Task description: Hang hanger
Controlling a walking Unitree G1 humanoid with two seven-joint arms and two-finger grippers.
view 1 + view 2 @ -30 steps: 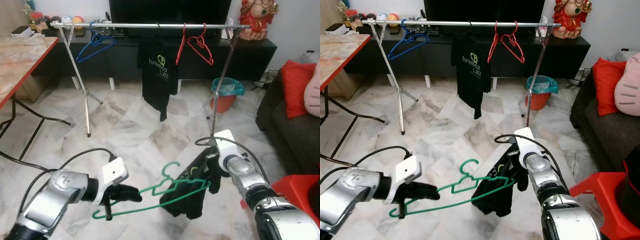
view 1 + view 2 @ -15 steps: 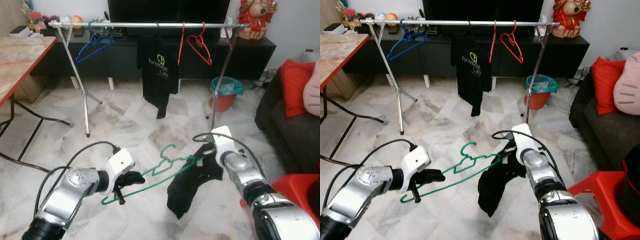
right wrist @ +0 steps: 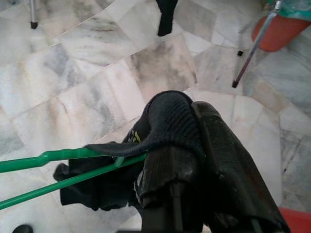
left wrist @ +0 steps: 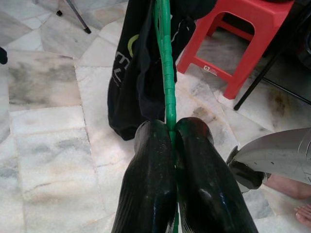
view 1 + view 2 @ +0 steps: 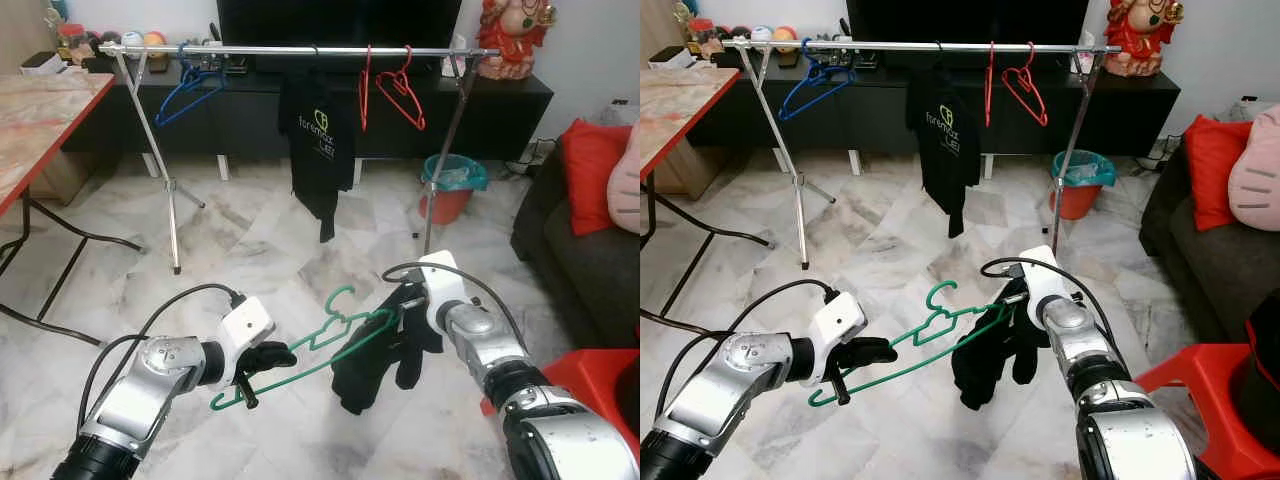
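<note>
Carrying the load between both arms, the robot stands some way back from the clothes rail (image 5: 300, 48), so the step in hand looks like working the hanger into the shirt rather than the hanging itself. The green hanger (image 5: 325, 345) is held low over the marble floor (image 5: 250, 250), slanting between the two arms with its hook pointing up near the middle. The left gripper (image 4: 172, 141) is clamped on the hanger's lower end, its two black fingers pressed together with the green bar pinched between them. The right gripper (image 3: 189, 145) is at the other end, its fingers closed over only a fold of the black shirt (image 5: 385, 350), which droops from that end in a bunch rather than sitting squarely on the hanger. Ahead, the rail already carries a blue hanger (image 5: 190, 85), a black T-shirt (image 5: 320, 150) and red hangers (image 5: 395, 85), with open stretches of bar between them. A red stool (image 5: 590, 375) stands close by the right arm. My judgement is that the next move is to go on fitting the shirt onto the hanger, before walking closer, lifting the hanger well above its present height, and turning the hook so it can drop over a free stretch of bar, probably between the blue hanger and the black T-shirt. The loosely draped shirt may slip off during the lift.
</note>
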